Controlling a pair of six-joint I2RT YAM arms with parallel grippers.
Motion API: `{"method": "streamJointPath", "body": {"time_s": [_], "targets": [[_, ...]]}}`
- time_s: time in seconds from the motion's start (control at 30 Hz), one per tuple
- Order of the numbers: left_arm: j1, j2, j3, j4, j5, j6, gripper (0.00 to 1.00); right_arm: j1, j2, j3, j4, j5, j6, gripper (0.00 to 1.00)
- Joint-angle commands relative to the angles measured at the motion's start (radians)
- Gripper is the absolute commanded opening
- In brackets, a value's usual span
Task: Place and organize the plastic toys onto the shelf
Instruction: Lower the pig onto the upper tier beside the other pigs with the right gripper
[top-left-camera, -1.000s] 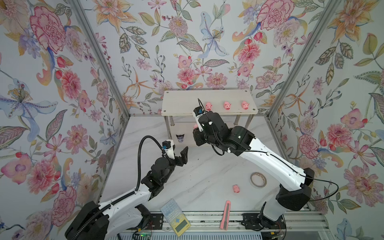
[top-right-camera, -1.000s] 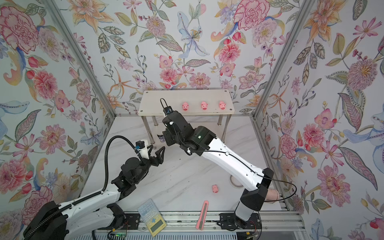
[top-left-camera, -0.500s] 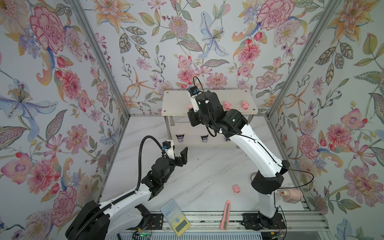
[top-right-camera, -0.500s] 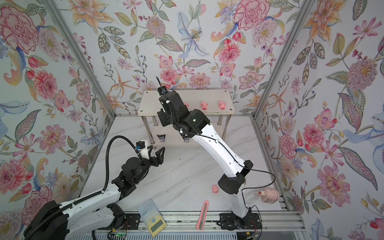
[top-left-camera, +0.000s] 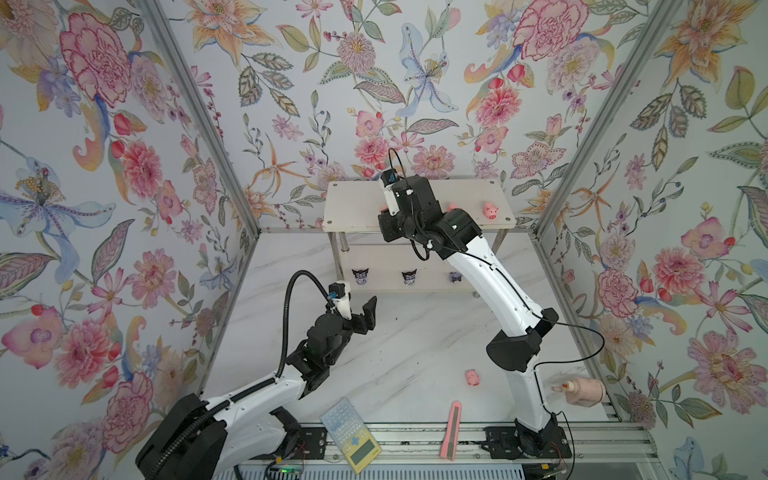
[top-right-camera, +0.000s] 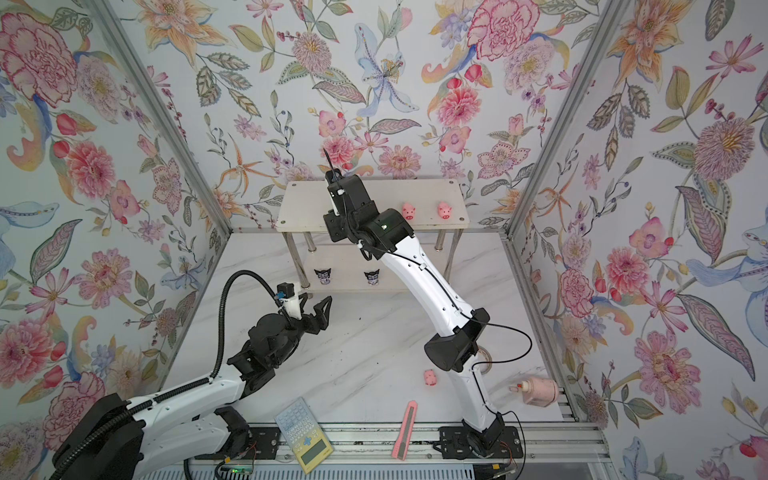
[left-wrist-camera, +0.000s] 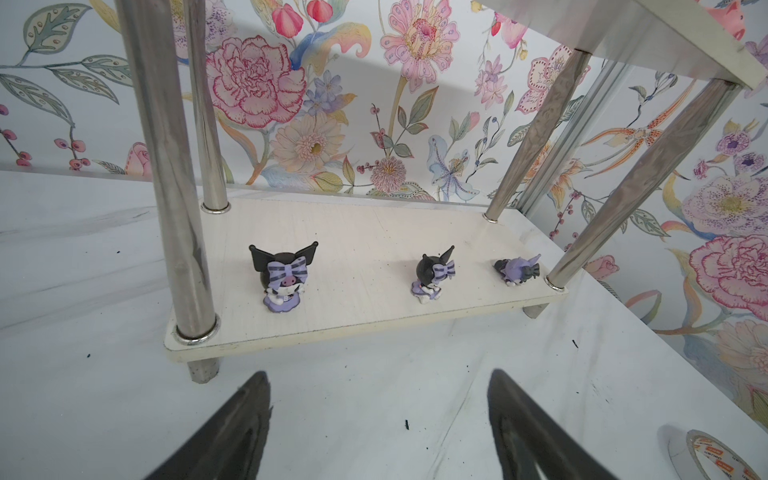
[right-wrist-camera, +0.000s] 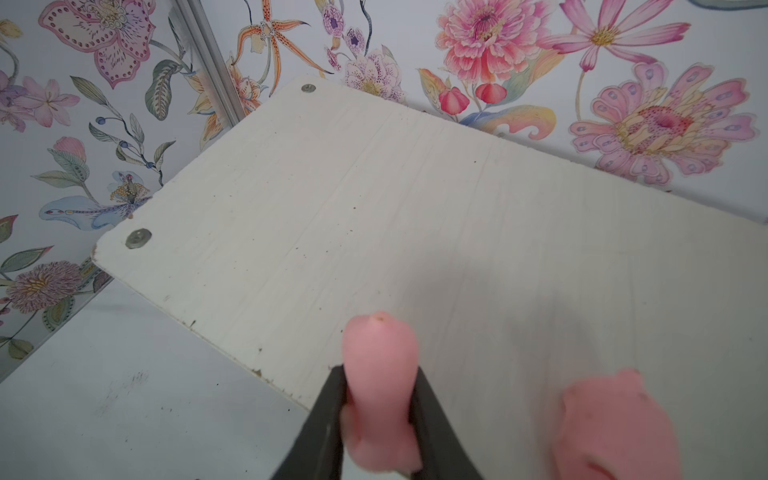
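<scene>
The white two-tier shelf (top-left-camera: 353, 203) stands against the back wall. My right gripper (right-wrist-camera: 379, 370) is shut on a pink pig (right-wrist-camera: 380, 345), held just over the top board (right-wrist-camera: 374, 199) near its front edge; another pig (right-wrist-camera: 615, 424) stands beside it. In both top views my wrist hides the fingers. Two more pigs (top-right-camera: 409, 211) (top-right-camera: 444, 210) stand on the top board. Three black-and-purple figurines (left-wrist-camera: 284, 276) (left-wrist-camera: 434, 274) (left-wrist-camera: 517, 270) line the lower board, the last one lying down. One pig (top-left-camera: 473, 377) lies on the table. My left gripper (left-wrist-camera: 378, 374) is open and empty, in front of the lower board.
A calculator (top-left-camera: 351, 434) and a pink utility knife (top-left-camera: 451, 430) lie at the table's front edge. A pink bottle (top-left-camera: 582, 390) lies at the front right. A tape roll (left-wrist-camera: 723, 457) rests on the table right of the shelf. Chrome legs (left-wrist-camera: 166, 166) join the boards.
My right arm has risen from in front of the shelf to above the top board, carrying the pig. The left arm has not moved.
</scene>
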Motion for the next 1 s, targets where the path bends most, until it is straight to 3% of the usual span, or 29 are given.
{"method": "streamJointPath", "body": {"time_s": [0.0, 0.57, 0.8, 0.97], "targets": [[0.013, 0.010, 0.013, -0.007, -0.003, 0.016, 0.83, -0.004, 0.019, 0.031, 0.023, -0.038, 0.021, 0.27], [0.013, 0.029, 0.018, 0.001, 0.004, 0.010, 0.83, -0.034, 0.057, 0.033, 0.054, -0.052, 0.049, 0.31], [0.013, 0.035, 0.022, -0.004, 0.004, 0.016, 0.84, -0.034, 0.061, 0.023, 0.053, -0.048, 0.054, 0.50], [0.015, 0.037, 0.028, -0.007, 0.004, 0.022, 0.85, -0.030, 0.042, 0.002, 0.053, -0.033, 0.056, 0.56]]}}
